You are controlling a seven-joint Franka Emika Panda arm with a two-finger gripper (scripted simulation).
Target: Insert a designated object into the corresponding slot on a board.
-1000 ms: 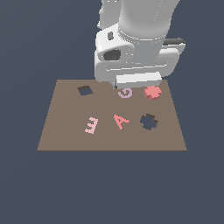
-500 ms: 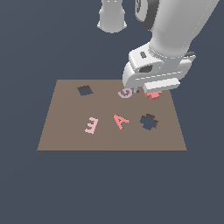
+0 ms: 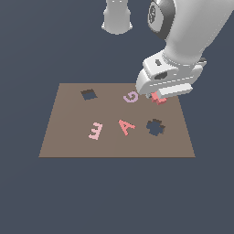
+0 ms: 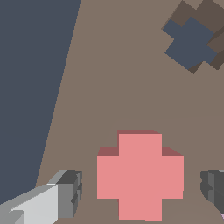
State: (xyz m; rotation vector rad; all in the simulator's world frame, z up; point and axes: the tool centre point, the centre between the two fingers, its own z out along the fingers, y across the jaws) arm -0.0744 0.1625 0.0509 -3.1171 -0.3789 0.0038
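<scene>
Gripper [image 4: 140, 192] spread wide, one finger [image 4: 65, 194] either side of the coral cross block [image 4: 140, 175], pads clear of it, nothing held. The block lies flat on the brown board [image 3: 68, 141], mostly hidden under the hand at the exterior view's upper right. Below it in that view, the lobed slot [image 4: 192, 37] sits open.
</scene>
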